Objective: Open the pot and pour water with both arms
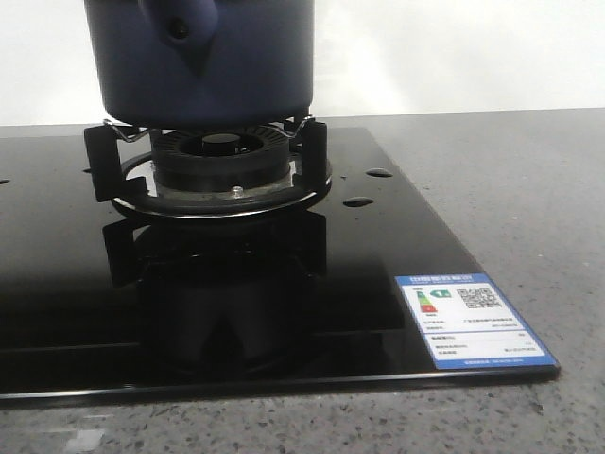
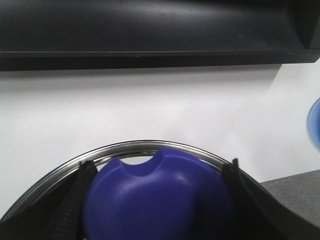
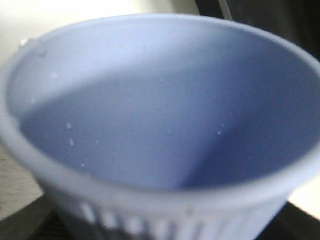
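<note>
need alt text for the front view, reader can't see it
A navy-blue pot sits on the black metal stand of a gas burner, its top cut off by the frame. The burner is set in a glossy black glass cooktop on a grey speckled counter, with a blue-edged label near the cooktop's front right corner.

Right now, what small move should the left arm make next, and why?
Probably lower the lid back onto the pot with the left claw. Its fingers flank the blue knob, the lid's steel rim shows behind, and the pale blue cup close by is tilted and looks empty. How far the lid is above the pot is not visible.
</note>
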### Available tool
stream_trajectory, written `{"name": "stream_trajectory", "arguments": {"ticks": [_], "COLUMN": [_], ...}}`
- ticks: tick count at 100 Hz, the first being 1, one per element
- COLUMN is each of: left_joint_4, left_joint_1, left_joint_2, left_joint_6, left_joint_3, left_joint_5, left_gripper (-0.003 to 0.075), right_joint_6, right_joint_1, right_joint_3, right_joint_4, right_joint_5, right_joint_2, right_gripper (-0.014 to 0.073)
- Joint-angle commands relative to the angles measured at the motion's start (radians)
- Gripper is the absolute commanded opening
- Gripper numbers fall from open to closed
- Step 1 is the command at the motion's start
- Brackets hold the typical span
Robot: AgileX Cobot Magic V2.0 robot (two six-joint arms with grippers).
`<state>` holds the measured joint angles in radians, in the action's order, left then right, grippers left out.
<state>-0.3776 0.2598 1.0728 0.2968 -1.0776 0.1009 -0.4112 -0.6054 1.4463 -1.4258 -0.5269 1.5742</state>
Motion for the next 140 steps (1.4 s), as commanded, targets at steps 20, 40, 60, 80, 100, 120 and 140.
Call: {"name": "stream_trajectory", "arguments": {"ticks": [20, 40, 60, 80, 100, 120, 140], "left_joint_4": [0.011, 0.011, 0.011, 0.011, 0.011, 0.011, 0.011], "left_joint_1": [-0.003, -0.003, 0.002, 0.002, 0.002, 0.002, 0.002], "left_joint_2": [-0.024, -0.024, -0.024, -0.024, -0.024, -0.024, -0.024], "left_joint_6": [0.000, 0.000, 0.000, 0.000, 0.000, 0.000, 0.000], "left_joint_3": [-0.038, -0.038, -0.038, -0.038, -0.038, -0.038, -0.038], "left_joint_5": [-0.101, -0.106, -0.114, -0.114, -0.114, -0.114, -0.114], "left_gripper": [0.0333, 0.0333, 0.0333, 0.0333, 0.0333, 0.0333, 0.0333], "right_joint_6": [-0.144, -0.291, -0.335, -0.335, -0.278, -0.243, -0.167], "right_joint_1": [0.241, 0.446, 0.650, 0.822, 0.916, 0.930, 0.930], "right_joint_3": [-0.042, -0.228, -0.473, -0.696, -0.815, -0.830, -0.830], "right_joint_4": [0.386, 0.401, 0.514, 0.536, 0.536, 0.536, 0.554], "right_joint_5": [0.338, 0.623, 0.944, 1.142, 1.152, 1.192, 1.251], "right_joint_2": [-0.188, -0.295, -0.347, -0.347, -0.321, -0.232, -0.157], "right_gripper": [0.0294, 0.0294, 0.0294, 0.0294, 0.0294, 0.0294, 0.0294]}}
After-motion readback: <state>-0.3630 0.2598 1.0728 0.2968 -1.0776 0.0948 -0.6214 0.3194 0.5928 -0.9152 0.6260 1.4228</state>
